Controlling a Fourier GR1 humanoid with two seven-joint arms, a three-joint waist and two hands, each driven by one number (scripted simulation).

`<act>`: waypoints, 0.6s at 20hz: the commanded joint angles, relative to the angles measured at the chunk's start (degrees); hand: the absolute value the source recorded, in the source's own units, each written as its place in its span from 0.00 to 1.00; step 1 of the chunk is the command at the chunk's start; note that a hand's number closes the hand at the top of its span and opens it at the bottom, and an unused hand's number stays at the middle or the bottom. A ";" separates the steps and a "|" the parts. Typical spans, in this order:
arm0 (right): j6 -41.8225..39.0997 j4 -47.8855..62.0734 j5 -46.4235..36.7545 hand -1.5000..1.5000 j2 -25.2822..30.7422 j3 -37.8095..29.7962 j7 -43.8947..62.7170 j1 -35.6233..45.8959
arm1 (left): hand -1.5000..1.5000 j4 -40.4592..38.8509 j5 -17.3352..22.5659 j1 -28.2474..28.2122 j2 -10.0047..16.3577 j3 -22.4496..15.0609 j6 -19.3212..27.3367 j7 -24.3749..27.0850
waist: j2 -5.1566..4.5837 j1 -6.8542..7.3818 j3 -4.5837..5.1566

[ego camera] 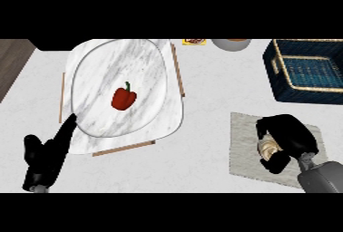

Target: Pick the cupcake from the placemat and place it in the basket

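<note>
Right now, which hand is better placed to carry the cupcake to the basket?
The right hand: it curls round the cupcake on the placemat, and the basket sits on that side. The left hand rests open at lower left.

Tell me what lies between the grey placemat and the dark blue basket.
Head view: only bare white counter separates the grey placemat from the dark blue woven basket. The black right hand grips the pale cupcake.

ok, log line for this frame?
phase: grasp | right robot hand: curled round cupcake at placemat | left robot hand: open, resting lower left | basket: cupcake not in it
</note>
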State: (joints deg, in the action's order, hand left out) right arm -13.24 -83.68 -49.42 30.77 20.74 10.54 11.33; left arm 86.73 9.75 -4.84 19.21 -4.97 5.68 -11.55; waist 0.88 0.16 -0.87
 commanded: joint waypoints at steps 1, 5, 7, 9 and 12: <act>-3.75 -3.93 -2.17 1.00 -8.37 1.74 13.52 5.26 | 0.50 -4.72 -0.33 -3.49 -2.60 -2.71 0.10 -2.82 | -0.84 0.37 1.03; -0.47 -11.80 2.41 1.00 -14.03 -3.34 17.77 5.45 | 0.50 -4.51 -0.32 -3.84 -2.64 -1.78 0.88 -3.66 | -0.55 -1.20 0.96; 6.60 -14.01 9.52 1.00 -21.19 -8.70 16.68 4.73 | 0.50 -3.93 0.88 -4.47 -1.37 0.07 -0.06 -2.64 | -0.54 -1.65 0.75; 9.15 -18.39 12.63 1.00 -24.53 -11.88 18.26 7.13 | 0.50 -3.52 0.64 -3.99 -1.69 -0.40 0.28 -3.95 | -0.51 -2.12 0.77; 9.84 -26.46 12.04 1.00 -23.92 -15.21 22.77 12.28 | 0.50 -3.32 0.65 -6.80 -1.23 -0.80 -1.18 -2.80 | -0.16 -1.64 0.97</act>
State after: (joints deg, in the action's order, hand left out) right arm -5.94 -102.43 -39.92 9.53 10.56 29.12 19.15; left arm 87.89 9.24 -6.88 18.72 -4.17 6.36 -11.68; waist 1.21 -1.44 -1.06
